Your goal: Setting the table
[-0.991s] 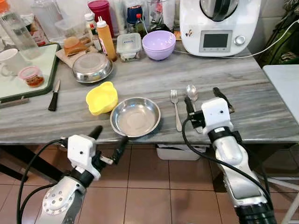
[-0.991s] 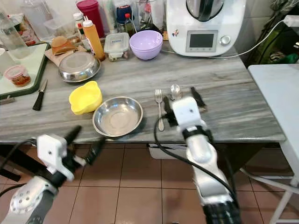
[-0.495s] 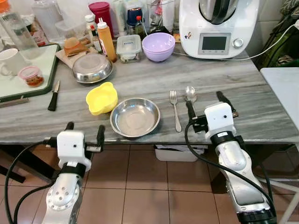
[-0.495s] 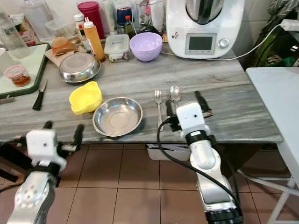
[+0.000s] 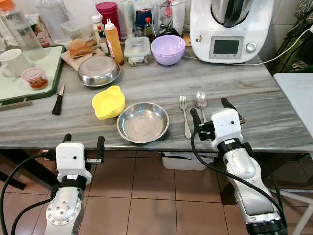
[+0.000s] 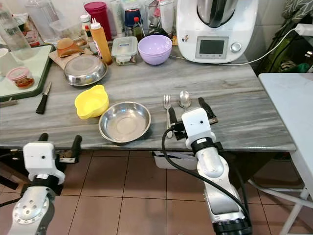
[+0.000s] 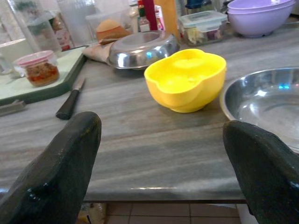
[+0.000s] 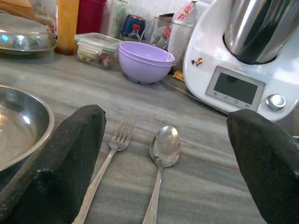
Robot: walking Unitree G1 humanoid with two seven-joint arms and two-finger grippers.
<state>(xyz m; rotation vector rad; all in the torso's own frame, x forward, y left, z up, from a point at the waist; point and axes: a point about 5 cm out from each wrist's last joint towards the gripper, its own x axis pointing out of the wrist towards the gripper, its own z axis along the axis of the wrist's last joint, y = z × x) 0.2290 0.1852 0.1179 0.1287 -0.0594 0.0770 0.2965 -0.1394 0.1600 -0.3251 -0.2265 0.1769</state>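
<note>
A shallow steel plate (image 5: pixel 143 122) lies near the table's front edge, with a yellow bowl (image 5: pixel 108 102) touching its left side. A fork (image 5: pixel 184 115) and a spoon (image 5: pixel 201 100) lie side by side to its right. My right gripper (image 5: pixel 210 108) is open, low over the table edge, its fingers straddling the handles of the fork (image 8: pixel 110 154) and spoon (image 8: pixel 164 147) without holding either. My left gripper (image 5: pixel 83 140) is open and empty, just in front of the table's front edge, facing the yellow bowl (image 7: pixel 186 78) and the plate (image 7: pixel 264 100).
At the back stand a white kitchen machine (image 5: pixel 230 27), a purple bowl (image 5: pixel 167 48), a lidded food box (image 5: pixel 136 49), bottles and a second steel dish (image 5: pixel 99 70). A black knife (image 5: pixel 57 99) lies beside a green tray (image 5: pixel 29 81) with a mug. A white table (image 5: pixel 298 93) is at the right.
My left gripper has swung from pointing right to pointing straight at the table edge. My right gripper has drawn back slightly toward the front edge.
</note>
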